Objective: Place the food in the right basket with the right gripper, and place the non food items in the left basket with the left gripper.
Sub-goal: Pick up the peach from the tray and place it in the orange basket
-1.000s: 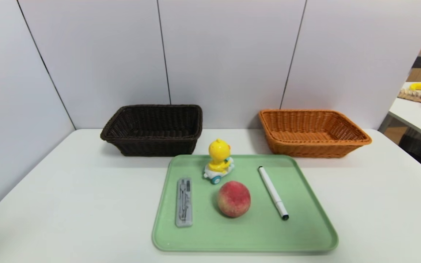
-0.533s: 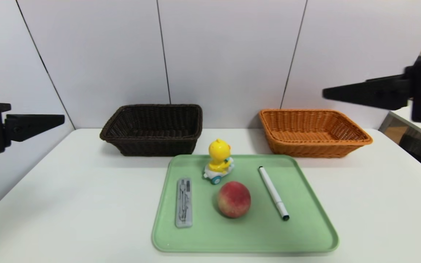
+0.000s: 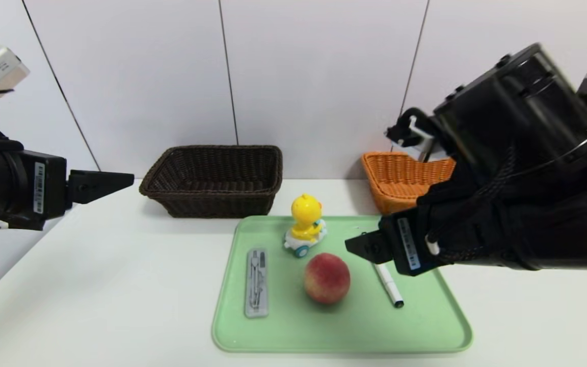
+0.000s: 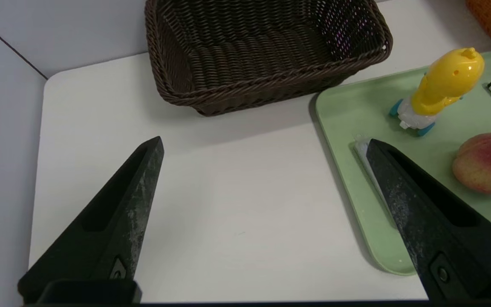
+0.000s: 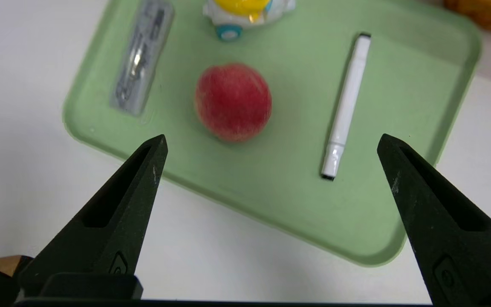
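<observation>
A pale green tray (image 3: 441, 326) lies at the middle of the white tabletop (image 3: 95, 295), close to its near edge, and carries every loose thing. The peach (image 3: 326, 278) sits about the tray's centre. The flat grey case (image 3: 256, 282) lies left of the peach along the tray's left side, and the white pen (image 3: 390, 288) lies right of it, black tip toward the near edge; its far end is hidden behind the right arm. Behind the peach, at the tray's far edge, the yellow duck toy (image 3: 305, 223) stands upright on its white wheeled base.

The right gripper (image 5: 271, 143) hangs above the tray's right half, tilted down toward it, with its fingers (image 5: 119, 204) spread wide and empty; in the right wrist view the peach and pen show between them, well below. The left gripper (image 4: 262, 145) hovers above the tabletop's left side, left of the tray and pointing toward the far edge, fingers (image 4: 117, 200) likewise wide apart and holding nothing; one finger overlaps the case in the left wrist view.

Along the tabletop's far edge, against the grey wall panels (image 3: 319, 76), stand the two baskets: the dark brown left basket (image 3: 214, 178) behind the tray's left corner, and the orange-tan right basket (image 3: 400, 178) toward the far right, largely covered by the right arm. What shows of both baskets holds nothing.
</observation>
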Robot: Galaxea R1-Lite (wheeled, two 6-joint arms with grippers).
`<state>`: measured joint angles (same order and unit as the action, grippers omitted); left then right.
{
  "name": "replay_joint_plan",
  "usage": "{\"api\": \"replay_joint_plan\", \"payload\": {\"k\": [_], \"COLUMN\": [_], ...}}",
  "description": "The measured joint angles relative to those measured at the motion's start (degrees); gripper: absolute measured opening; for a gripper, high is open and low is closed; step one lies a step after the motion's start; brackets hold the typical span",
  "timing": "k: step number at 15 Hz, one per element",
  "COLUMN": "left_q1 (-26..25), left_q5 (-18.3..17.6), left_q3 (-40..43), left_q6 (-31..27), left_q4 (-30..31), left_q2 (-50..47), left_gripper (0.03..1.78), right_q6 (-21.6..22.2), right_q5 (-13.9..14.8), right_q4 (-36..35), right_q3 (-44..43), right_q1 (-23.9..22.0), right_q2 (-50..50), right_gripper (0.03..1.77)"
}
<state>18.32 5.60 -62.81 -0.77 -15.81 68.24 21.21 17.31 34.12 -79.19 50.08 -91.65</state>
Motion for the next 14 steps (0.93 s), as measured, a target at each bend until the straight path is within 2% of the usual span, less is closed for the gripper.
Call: {"api": "replay_joint_plan", "payload": {"k": [3, 7, 14], "left_q1": [1.5, 1.8, 1.8], "left_q5": [0.0, 0.0, -0.1], "left_q3": [0.4, 2.0, 4.0], "left_q6": [0.1, 0.1, 1.3], "left_q4": [0.0, 0.2, 0.3], "left_q2": [0.6, 0.9, 0.9], "left_gripper": [1.69, 1.69, 1.69], "right_q6": [6.5, 10.4, 11.5], "right_q5": [-0.8, -1.3, -1.4], "right_q4": [3.0, 3.5, 3.2], "right_q3": [-0.3, -3.8, -7.6], "right_q1": [0.3, 0.4, 0.7], "right_q2": [-4.1, -9.3, -16.2], "right_gripper": [1.70, 1.70, 1.70]}}
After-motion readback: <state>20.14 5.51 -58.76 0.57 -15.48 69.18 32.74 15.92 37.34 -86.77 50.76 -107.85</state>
